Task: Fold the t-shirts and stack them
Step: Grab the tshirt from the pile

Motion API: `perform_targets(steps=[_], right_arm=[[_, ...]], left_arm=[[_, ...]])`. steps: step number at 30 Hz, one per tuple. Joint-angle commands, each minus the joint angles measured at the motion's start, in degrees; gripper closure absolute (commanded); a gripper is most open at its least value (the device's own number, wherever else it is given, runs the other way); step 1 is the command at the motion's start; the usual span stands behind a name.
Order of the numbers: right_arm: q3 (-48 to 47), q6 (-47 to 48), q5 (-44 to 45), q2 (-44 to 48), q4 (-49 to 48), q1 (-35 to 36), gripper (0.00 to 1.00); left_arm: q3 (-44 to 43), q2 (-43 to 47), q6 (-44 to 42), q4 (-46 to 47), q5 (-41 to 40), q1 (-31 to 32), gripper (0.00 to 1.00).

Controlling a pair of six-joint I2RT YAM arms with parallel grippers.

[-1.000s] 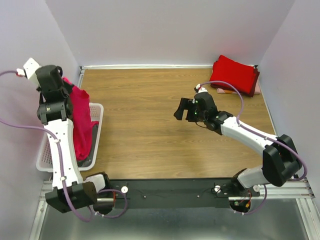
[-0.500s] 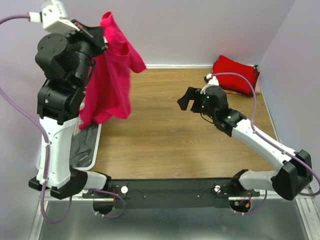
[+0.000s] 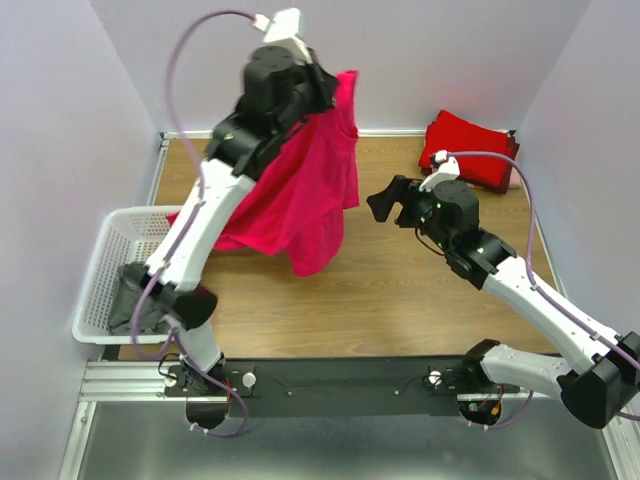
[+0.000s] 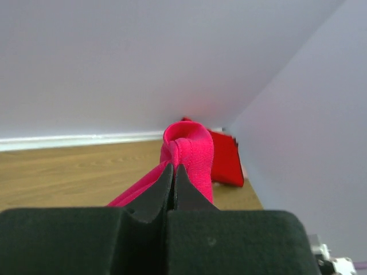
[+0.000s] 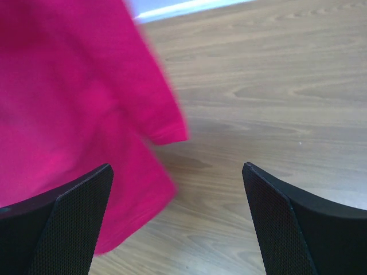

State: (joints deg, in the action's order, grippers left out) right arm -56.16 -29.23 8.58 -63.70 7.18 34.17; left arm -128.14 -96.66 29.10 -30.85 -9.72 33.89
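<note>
basket [image 3: 103,256] left, folded shirts [image 3: 466,149] far right, hanging shirt [image 3: 303,200] between

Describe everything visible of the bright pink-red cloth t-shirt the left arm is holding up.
The bright pink-red cloth t-shirt is unfolded, soft and crumpled, hanging in mid-air. The left gripper is shut on a bunched fold at its top; the cloth drapes down alongside that arm. A short sleeve sticks out on the right. Its lower hem dangles over the wooden table; the open right gripper sits nearby, not touching.
</note>
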Motion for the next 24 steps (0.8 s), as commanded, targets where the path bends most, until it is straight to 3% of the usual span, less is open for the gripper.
perform_targets(steps=[1, 5, 13, 15, 19, 24], right_arm=[[4.12, 0.23, 2.5, 2.17, 1.26, -0.16, 0.0], [9.03, -1.35, 3.72, 3.58, 1.35, -0.07, 0.0], [18.8, -9.43, 4.96, 1.83, 2.14, -0.16, 0.0], [20.03, -11.19, 5.48, 0.25, 2.14, -0.07, 0.0], [20.04, -15.49, 14.5, -5.62, 1.61, -0.16, 0.0], [12.49, -16.38, 17.44, -14.42, -0.32, -0.69, 0.07]], left_arm=[[-4.99, -9.29, 1.92, 5.01, 11.43, 1.53, 1.0], [-12.74, -20.3, 2.97, 6.41, 18.05, 2.41, 1.0], [-12.75, -35.43, 5.62, 12.65, 30.1, 3.64, 1.0], [-12.67, -36.75, 5.7, 14.66, 30.54, 3.64, 1.0], [-13.37, -39.21, 6.05, 17.13, 30.11, 2.85, 1.0], [-8.1, -36.41, 4.82, 20.04, 23.17, 0.83, 1.0]])
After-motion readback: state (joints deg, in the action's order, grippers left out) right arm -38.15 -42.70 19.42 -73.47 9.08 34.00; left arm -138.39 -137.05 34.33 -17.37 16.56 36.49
